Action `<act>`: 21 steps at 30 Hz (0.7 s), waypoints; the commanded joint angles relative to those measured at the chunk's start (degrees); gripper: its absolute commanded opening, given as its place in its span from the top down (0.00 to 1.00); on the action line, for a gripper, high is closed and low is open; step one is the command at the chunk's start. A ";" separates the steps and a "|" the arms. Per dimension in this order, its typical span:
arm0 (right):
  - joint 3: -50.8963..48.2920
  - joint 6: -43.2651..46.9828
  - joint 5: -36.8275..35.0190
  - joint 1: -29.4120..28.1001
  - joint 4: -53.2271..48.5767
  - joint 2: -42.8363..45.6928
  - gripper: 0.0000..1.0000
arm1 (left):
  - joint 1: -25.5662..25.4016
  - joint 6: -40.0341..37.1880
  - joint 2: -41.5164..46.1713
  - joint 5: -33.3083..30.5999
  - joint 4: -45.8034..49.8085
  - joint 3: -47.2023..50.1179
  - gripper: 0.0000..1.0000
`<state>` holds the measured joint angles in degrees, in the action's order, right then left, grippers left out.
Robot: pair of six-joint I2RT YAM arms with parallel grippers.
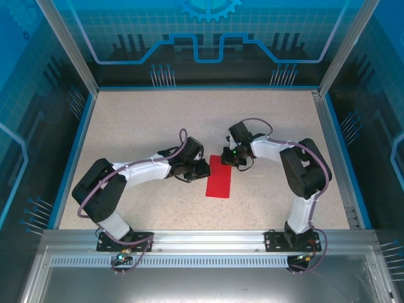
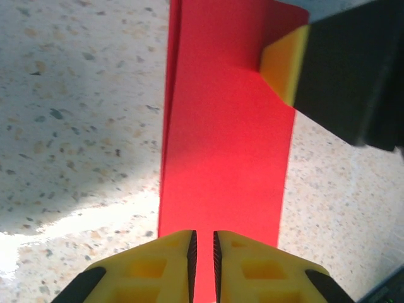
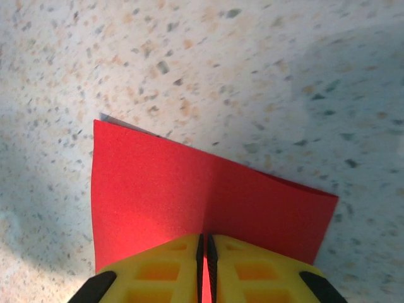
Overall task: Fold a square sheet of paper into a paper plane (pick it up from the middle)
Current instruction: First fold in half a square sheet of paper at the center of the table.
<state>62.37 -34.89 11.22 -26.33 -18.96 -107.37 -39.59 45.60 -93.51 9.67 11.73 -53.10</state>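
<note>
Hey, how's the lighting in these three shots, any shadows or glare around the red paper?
Top external view: even light, folded red paper sheet sharp, no glare. Left wrist view: bright glare patch on the speckled tabletop lower left, grey shadow above it. Right wrist view: soft shadows across the tabletop's left and upper right.

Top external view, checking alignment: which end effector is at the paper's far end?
The right end effector, at the far edge of the folded red paper; the left end effector meets its long side.

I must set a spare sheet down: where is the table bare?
Bare: the table's far half, beyond both arms; the near strip before their bases. Crowded: the middle, left gripper and right gripper at the red paper.
</note>
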 commanded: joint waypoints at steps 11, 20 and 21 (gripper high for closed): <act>-9.86 -11.62 -11.27 5.47 -2.73 8.99 0.86 | -8.00 4.08 -0.53 0.39 -6.26 -0.65 0.80; -21.38 -8.29 4.16 8.85 9.04 23.44 0.84 | -13.61 7.56 -10.80 1.59 -12.74 -6.26 0.86; -22.41 -7.64 5.41 8.92 9.08 24.49 0.84 | -13.83 7.76 -11.76 1.41 -12.85 -7.01 0.87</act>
<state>41.95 -44.56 9.61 -18.65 -13.80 -85.78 -52.56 51.57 -103.07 10.33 1.54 -57.19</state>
